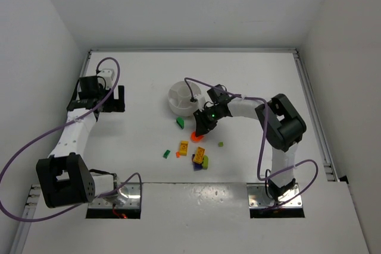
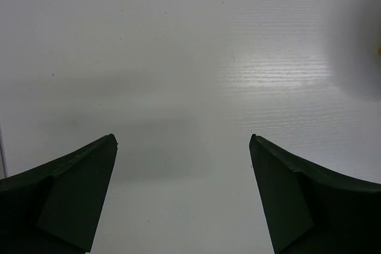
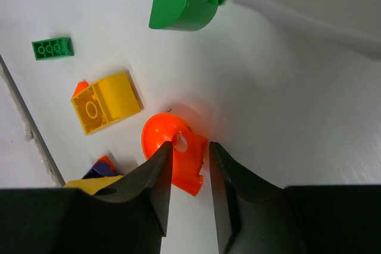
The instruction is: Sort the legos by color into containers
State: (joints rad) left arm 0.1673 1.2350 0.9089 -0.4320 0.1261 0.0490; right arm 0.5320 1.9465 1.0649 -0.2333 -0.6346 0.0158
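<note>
Just short of the round white dish [image 1: 171,103], the right gripper [image 3: 189,147] is straddling a glossy red-orange lego [image 3: 162,135], a dished disc with a centre hole and a flat tab, lying on the smooth white surface [image 3: 286,99]. Its dark fingers [image 3: 149,188] are flanking the tab narrowly; whether they are pinching it I cannot tell. Off to the left, the left gripper [image 2: 183,140] is hanging with jaws wide apart, and a curved green brick [image 3: 178,4] is lying near the dish.
</note>
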